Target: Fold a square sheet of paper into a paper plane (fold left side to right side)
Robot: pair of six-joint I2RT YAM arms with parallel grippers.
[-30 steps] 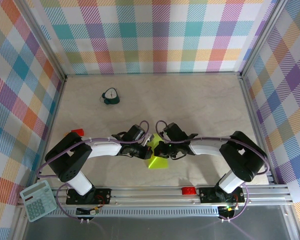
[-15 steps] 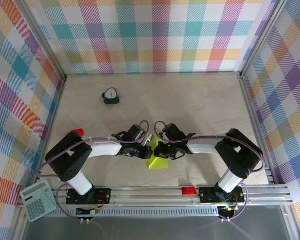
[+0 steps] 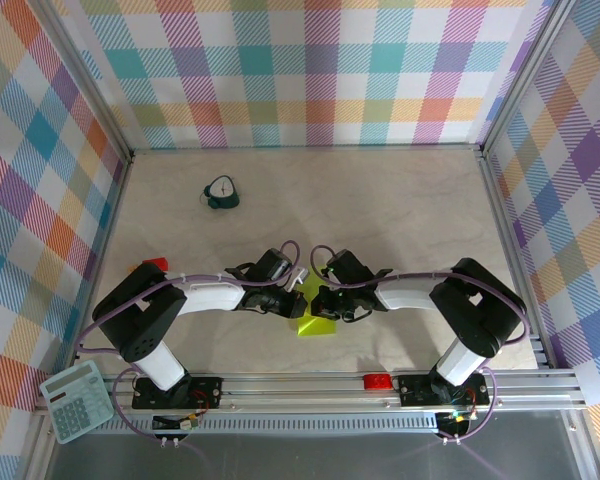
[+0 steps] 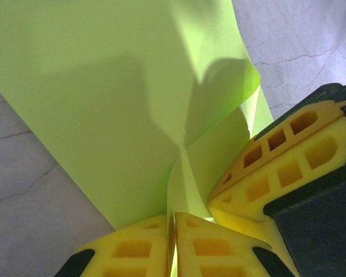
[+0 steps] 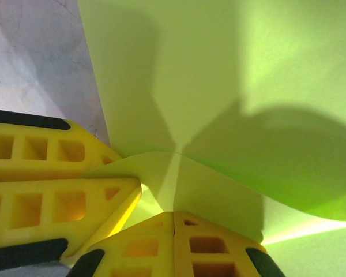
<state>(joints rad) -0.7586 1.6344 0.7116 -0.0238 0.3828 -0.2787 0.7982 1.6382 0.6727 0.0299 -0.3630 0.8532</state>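
The square sheet of paper [image 3: 316, 325] is lime yellow-green and lies partly folded on the table under both grippers. My left gripper [image 3: 298, 300] and right gripper [image 3: 316, 300] meet tip to tip over its middle. In the left wrist view a raised fold of the sheet [image 4: 104, 86] runs down into the thin seam of my left gripper [image 4: 174, 222], with the right fingers [image 4: 277, 167] pressed close beside it. In the right wrist view a curled flap of the sheet [image 5: 219, 69] leads into my shut right gripper [image 5: 173, 216]. The paper plane is out of view.
A small teal clock [image 3: 220, 193] stands at the back left. A small red block [image 3: 155, 265] sits by the left wall. A calculator [image 3: 75, 400] lies off the near left corner, and a red piece [image 3: 377, 381] sits on the front rail.
Both grippers stay together over the sheet. The right arm has edged slightly left and back. The left jaws have eased a hair, with the paper still in the seam.
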